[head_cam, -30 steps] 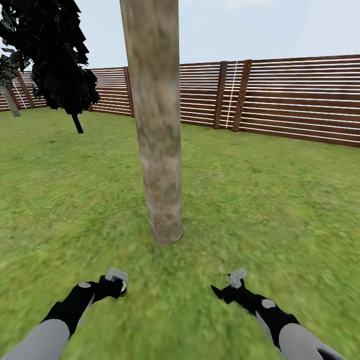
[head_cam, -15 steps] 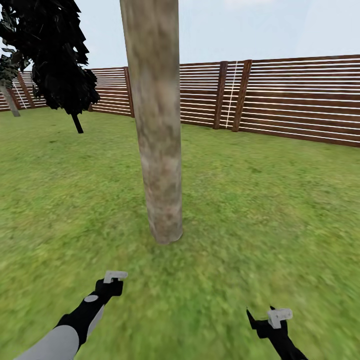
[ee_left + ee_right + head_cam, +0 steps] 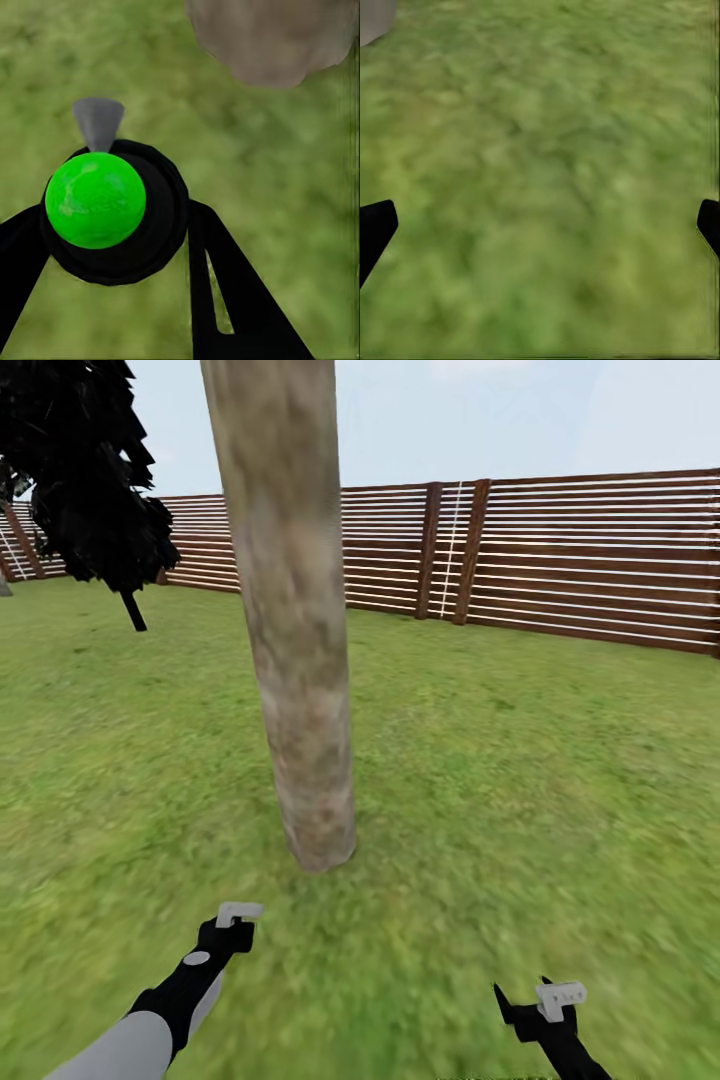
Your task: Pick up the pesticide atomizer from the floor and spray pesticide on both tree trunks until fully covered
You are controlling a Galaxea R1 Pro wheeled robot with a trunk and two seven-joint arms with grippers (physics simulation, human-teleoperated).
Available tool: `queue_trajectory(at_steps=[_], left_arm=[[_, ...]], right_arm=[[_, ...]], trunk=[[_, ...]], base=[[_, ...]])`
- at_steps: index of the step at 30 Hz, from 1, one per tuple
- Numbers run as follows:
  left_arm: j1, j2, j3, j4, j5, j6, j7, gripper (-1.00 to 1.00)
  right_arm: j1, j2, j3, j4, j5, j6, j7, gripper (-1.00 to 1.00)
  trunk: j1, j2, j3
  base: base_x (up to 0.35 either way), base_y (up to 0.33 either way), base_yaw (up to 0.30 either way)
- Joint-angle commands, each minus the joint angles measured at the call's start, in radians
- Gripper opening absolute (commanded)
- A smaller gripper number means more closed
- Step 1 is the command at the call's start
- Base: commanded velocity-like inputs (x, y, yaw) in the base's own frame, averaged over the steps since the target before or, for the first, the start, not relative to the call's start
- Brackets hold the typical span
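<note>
Left wrist view gives me my left gripper (image 3: 112, 225) clamped around the atomizer (image 3: 95, 199), a glossy green ball in a black ring, near the mottled trunk (image 3: 290, 660). My right gripper (image 3: 540, 225) hangs spread over blurry grass (image 3: 547, 150).

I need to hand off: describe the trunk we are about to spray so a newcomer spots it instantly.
Start from the brown slatted fence across the back of the lawn. In front of it, nearest the robot, a thick, bare, grey-brown tree trunk leans slightly. Unlike the dark leafy tree far left, it shows no foliage.
</note>
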Motion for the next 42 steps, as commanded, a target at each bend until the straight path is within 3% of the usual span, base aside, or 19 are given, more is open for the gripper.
queue_trajectory(at_steps=[1,8,19,34,35,37,38,42], left_arm=[[0.0,0.0,0.0,0.0,0.0,0.0,0.0,-1.0],[0.0,0.0,0.0,0.0,0.001,0.0,0.0,-1.0],[0.0,0.006,0.0,-0.011,-0.001,0.003,-0.002,-1.0],[0.0,0.001,0.006,-0.008,0.001,0.02,-0.004,-1.0],[-0.001,0.0,0.006,-0.008,0.002,0.044,-0.004,-1.0],[-0.011,-0.002,0.005,-0.015,0.002,0.195,-0.006,-1.0],[-0.015,-0.006,0.005,-0.02,0.002,0.234,-0.009,-1.0],[-0.012,-0.025,-0.005,-0.059,-0.003,0.295,-0.011,-1.0]], right_arm=[[0.0,0.0,0.0,0.0,0.0,0.0,0.0,1.0],[0.0,0.0,0.0,0.0,0.0,0.0,0.0,1.0],[0.0,-0.002,-0.002,0.0,0.0,0.0,0.0,1.0],[0.001,-0.003,-0.002,0.002,0.0,0.0,0.0,1.0],[0.005,-0.002,-0.002,0.003,0.0,0.0,0.0,1.0],[0.022,0.001,-0.002,0.003,-0.002,0.0,0.0,1.0],[0.023,0.001,-0.002,0.003,-0.002,0.0,0.0,1.0],[0.025,0.0,-0.003,0.002,-0.002,0.001,-0.001,1.0]], trunk=[[0.0,0.0,0.0],[0.0,0.0,0.004],[0.0,0.0,0.004],[0.0,0.0,0.004],[0.0,0.0,0.004],[0.0,0.0,0.004],[0.0,0.0,0.004],[0.0,0.0,0.004]], base=[[0.018,0.0,-0.284],[-0.056,0.014,-0.259],[-0.04,0.009,-0.015],[0.0,0.0,-0.227],[0.0,0.0,-0.028],[0.0,0.0,-0.007],[0.0,0.0,-0.002],[-0.056,0.015,0.0]])
